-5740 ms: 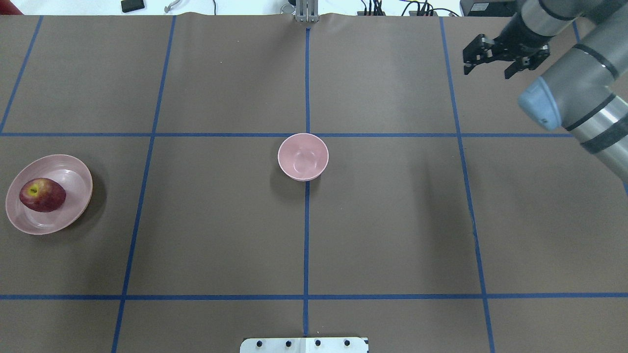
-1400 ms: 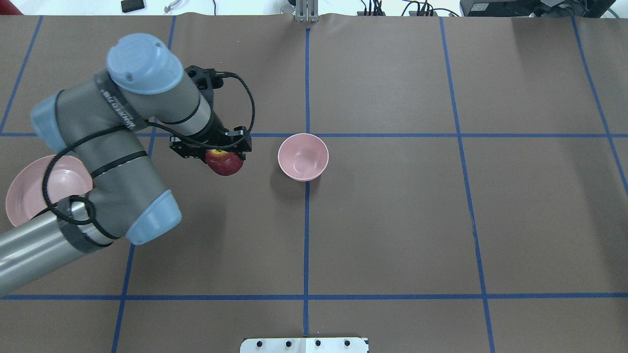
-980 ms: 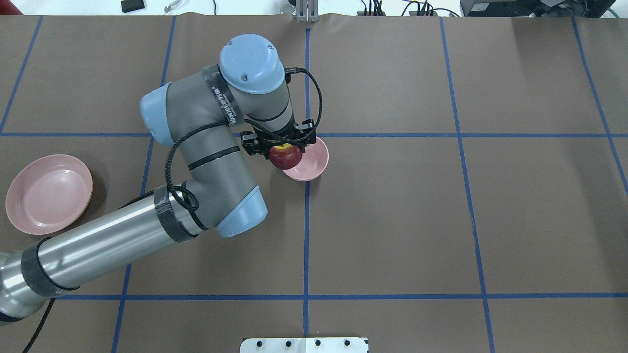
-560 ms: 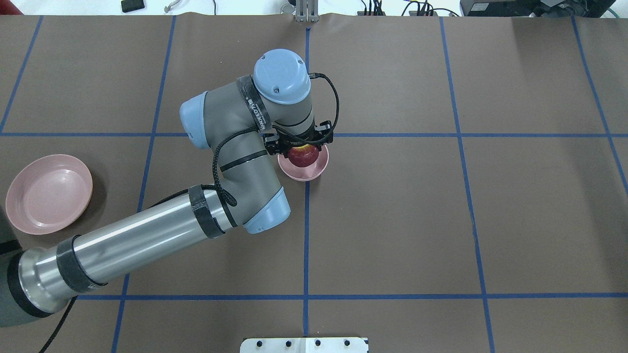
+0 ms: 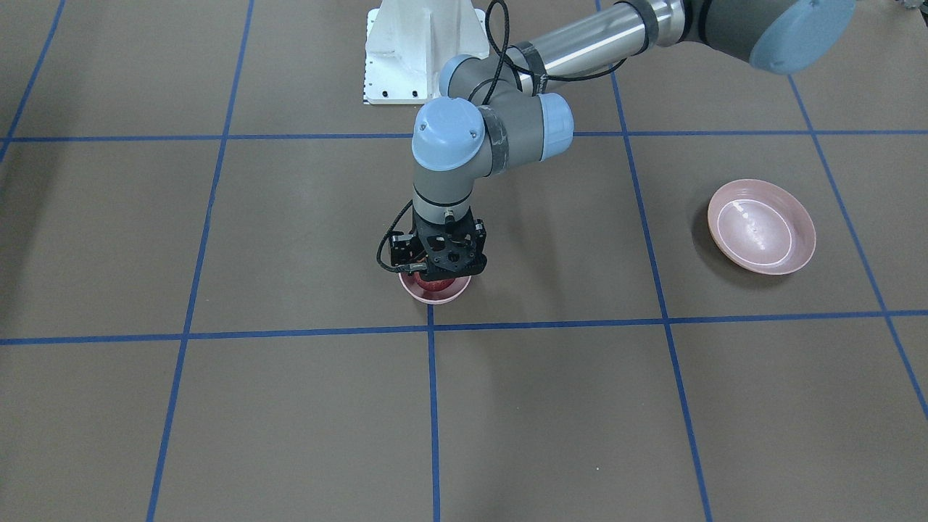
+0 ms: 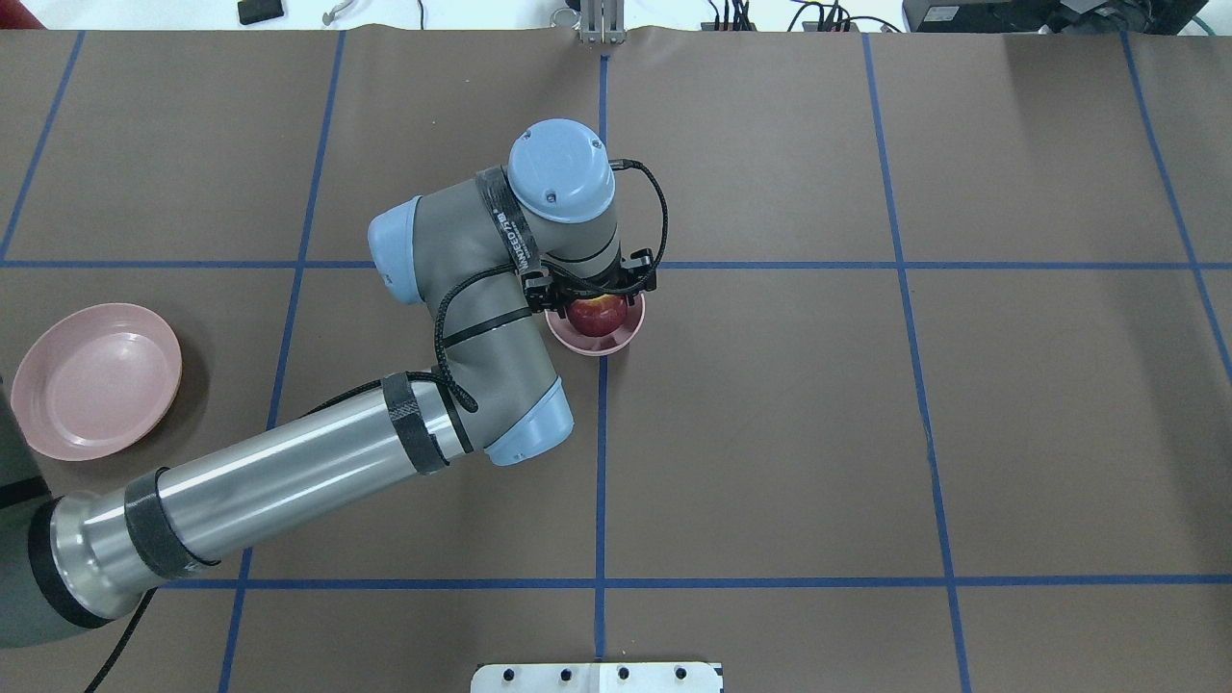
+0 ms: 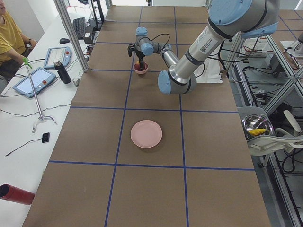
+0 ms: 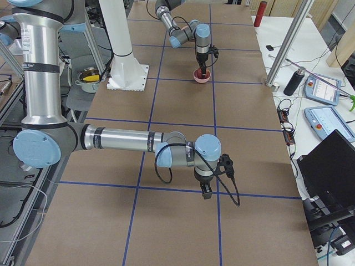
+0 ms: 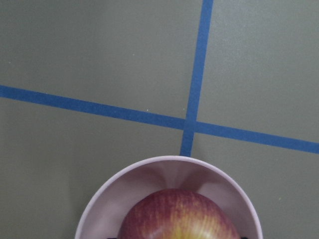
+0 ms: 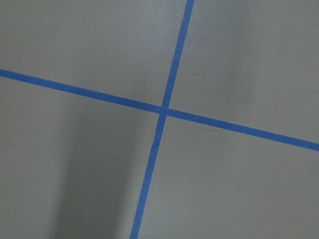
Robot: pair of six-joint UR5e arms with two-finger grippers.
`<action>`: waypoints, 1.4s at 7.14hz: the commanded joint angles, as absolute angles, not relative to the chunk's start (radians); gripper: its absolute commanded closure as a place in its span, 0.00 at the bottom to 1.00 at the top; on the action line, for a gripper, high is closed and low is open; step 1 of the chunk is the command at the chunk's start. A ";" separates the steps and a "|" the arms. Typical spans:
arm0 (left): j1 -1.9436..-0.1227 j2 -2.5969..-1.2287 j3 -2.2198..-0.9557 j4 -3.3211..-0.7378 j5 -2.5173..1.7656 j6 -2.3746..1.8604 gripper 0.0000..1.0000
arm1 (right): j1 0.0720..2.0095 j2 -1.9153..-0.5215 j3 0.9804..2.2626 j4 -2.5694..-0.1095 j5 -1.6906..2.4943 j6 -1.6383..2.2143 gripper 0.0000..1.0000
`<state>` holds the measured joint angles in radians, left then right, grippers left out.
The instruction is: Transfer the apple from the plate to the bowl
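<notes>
The dark-red apple (image 6: 595, 315) sits low inside the small pink bowl (image 6: 619, 340) at the table's centre. My left gripper (image 6: 593, 300) points straight down over the bowl and is opening to release the apple. The left wrist view shows the apple (image 9: 179, 216) within the bowl's rim (image 9: 164, 169). The front view shows the gripper (image 5: 437, 274) in the bowl (image 5: 435, 296). The pale-pink plate (image 6: 96, 380) lies bare at the far left. My right gripper (image 8: 206, 192) shows only in the exterior right view, hanging low over bare table; I cannot tell if it is open or shut.
The left arm's forearm (image 6: 289, 481) stretches across the table's left half. The white robot base (image 5: 420, 51) stands at the near edge. An operator (image 7: 9, 42), tablets and a bottle are on the side bench beyond the table.
The left arm took the apple off the plate, carried it right to the bowl and lowered it in. The right arm left the overhead view.
</notes>
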<state>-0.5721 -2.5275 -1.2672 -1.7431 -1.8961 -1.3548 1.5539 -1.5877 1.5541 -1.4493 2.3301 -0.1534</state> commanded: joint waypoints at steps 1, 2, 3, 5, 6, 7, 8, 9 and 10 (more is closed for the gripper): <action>-0.568 -2.525 -1.270 -1.743 -1.875 -1.350 0.02 | 1.554 -1.588 1.555 -1.448 2.330 -0.155 0.00; -0.569 -2.523 -1.281 -1.740 -1.876 -1.350 0.02 | 1.554 -1.588 1.555 -1.448 2.330 -0.155 0.00; -0.575 -2.498 -1.345 -1.723 -1.882 -1.339 0.02 | 1.555 -1.588 1.558 -1.448 2.330 -0.155 0.00; -0.612 -2.339 -1.595 -1.579 -1.896 -1.193 0.02 | 1.554 -1.588 1.557 -1.448 2.327 -0.155 0.00; -0.670 -2.235 -1.705 -1.556 -1.948 -1.092 0.02 | 1.555 -1.589 1.555 -1.450 2.326 -0.155 0.00; -0.748 -2.133 -1.776 -1.554 -2.026 -0.960 0.02 | 1.555 -1.592 1.551 -1.450 2.322 -0.155 0.00; -0.855 -1.999 -1.833 -1.554 -2.095 -0.793 0.02 | 1.555 -1.598 1.552 -1.450 2.322 -0.155 0.00; -0.965 -1.909 -1.842 -1.554 -2.144 -0.593 0.02 | 1.555 -1.604 1.552 -1.450 2.321 -0.155 0.00; -1.064 -1.848 -1.833 -1.552 -2.158 -0.431 0.02 | 1.555 -1.612 1.552 -1.450 2.322 -0.153 0.00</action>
<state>-0.9366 -1.9447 -1.8256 -1.5544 -2.1195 -0.6452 1.5554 -1.6035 1.5525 -1.4496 2.3220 -0.1546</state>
